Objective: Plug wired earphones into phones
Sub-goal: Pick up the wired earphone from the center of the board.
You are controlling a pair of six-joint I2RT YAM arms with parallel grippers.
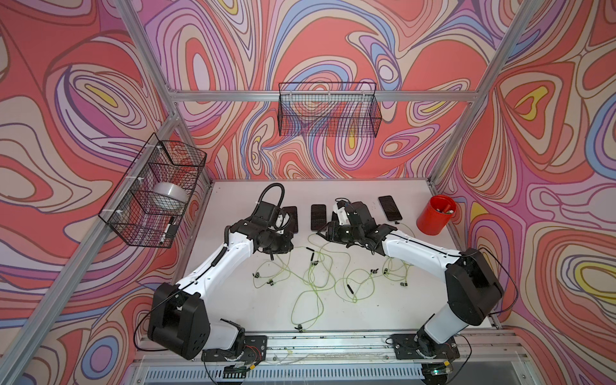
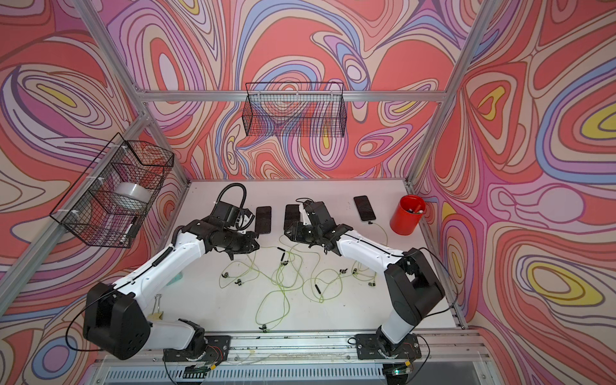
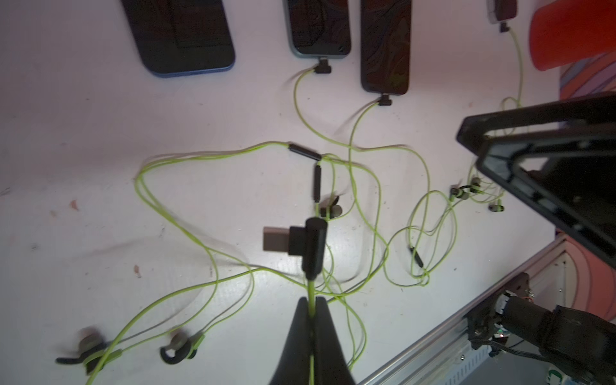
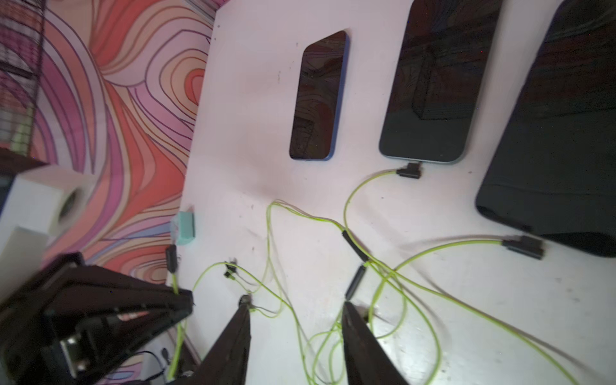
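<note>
Left end effector [image 3: 311, 301] clamped earphone cable [image 3: 310, 288] just behind plug [image 3: 308, 246] | blue-edged unplugged phone [image 3: 180, 36] flat on desk [image 3: 100, 133] beyond it, long axis running away, plug tip crosswise | right end effector [image 4: 296, 305] jaws apart, empty

Robot laboratory test cell, tabletop type.
Enclosure: aluminium profile frame [image 1: 226, 95]; swirl-printed backdrop walls [image 1: 333, 40] at 9, 12 and 3 o'clock.
Work surface: white tabletop [image 1: 383, 316], scuffed and stained.
Equipment: two white-and-black arms, left arm [image 1: 216, 263] and right arm [image 1: 416, 248], bolted to a metal rail [image 1: 333, 343] at 6 o'clock, with exposed wiring at the bases.
Fittings: back wire basket [image 1: 328, 110] tied to the frame at 12 o'clock; side wire basket [image 1: 156, 190] at 9 o'clock; red cup [image 1: 433, 216] at 3 o'clock.
</note>
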